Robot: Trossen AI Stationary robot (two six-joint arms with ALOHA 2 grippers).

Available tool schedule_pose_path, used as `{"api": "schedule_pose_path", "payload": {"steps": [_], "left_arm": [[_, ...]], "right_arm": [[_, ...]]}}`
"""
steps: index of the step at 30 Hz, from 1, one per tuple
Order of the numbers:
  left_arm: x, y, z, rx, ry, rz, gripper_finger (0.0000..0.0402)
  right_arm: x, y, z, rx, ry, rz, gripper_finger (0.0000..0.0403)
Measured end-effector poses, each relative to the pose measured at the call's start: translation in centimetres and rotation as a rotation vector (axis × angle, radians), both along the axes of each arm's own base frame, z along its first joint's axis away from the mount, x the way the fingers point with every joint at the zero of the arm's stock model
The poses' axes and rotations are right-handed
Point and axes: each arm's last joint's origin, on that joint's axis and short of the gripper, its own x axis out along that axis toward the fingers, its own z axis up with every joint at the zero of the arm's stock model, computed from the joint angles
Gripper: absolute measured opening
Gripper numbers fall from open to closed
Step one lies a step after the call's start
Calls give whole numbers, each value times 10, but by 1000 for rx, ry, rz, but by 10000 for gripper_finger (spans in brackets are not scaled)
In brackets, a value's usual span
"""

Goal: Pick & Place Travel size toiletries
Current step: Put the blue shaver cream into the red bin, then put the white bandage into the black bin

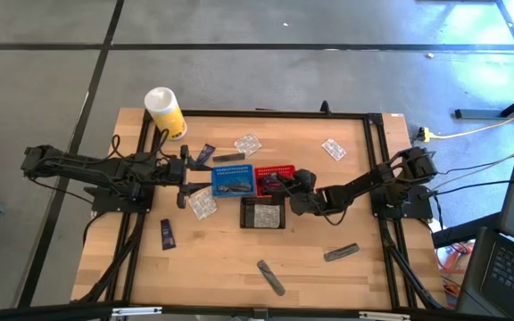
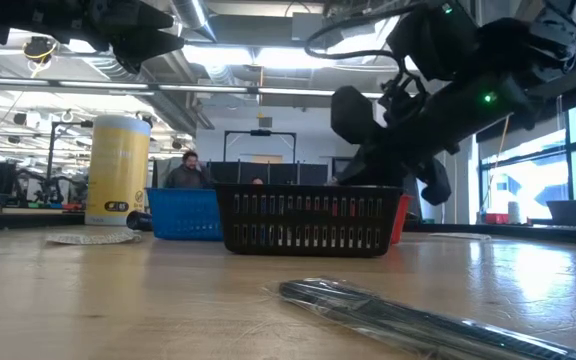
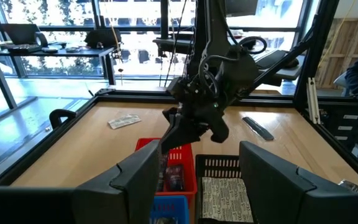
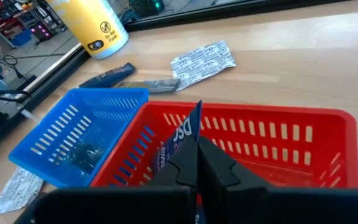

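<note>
Pinching a navy sachet (image 4: 180, 138) between closed fingers, the right gripper (image 1: 279, 182) hangs over the red basket (image 1: 275, 172), the sachet upright just above its floor. The blue basket (image 1: 231, 180) touches the red one's side and holds a grey tube (image 1: 233, 186); the black basket (image 1: 263, 214) sits just in front with a white printed packet (image 3: 224, 198) inside. The left gripper (image 1: 188, 174), fingers spread, hovers beside the blue basket. More packets (image 1: 248, 143), tubes (image 1: 271, 277) and a navy sachet (image 1: 166, 234) lie scattered on the table (image 1: 364, 276), the canister (image 1: 164, 111) at a far corner.
</note>
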Motion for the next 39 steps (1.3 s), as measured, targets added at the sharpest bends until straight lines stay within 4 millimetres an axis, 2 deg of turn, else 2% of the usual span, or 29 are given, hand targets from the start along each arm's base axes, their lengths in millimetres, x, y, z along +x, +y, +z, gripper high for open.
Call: {"api": "schedule_pose_path", "payload": {"steps": [5,17,26,32,39], "left_arm": [[0,0,0,0,1,0,212],[0,0,0,0,1,0,212],[0,0,0,0,1,0,212],[0,0,0,0,1,0,212],[0,0,0,0,1,0,212]], "right_arm": [[0,1,0,6,9,15,19],[-1,0,-1,-10,40,28,116],[-4,3,26,-89,43,89,164],[-7,11,37,-131,78,199,168],[-7,15,42,-122,118,380,129]]}}
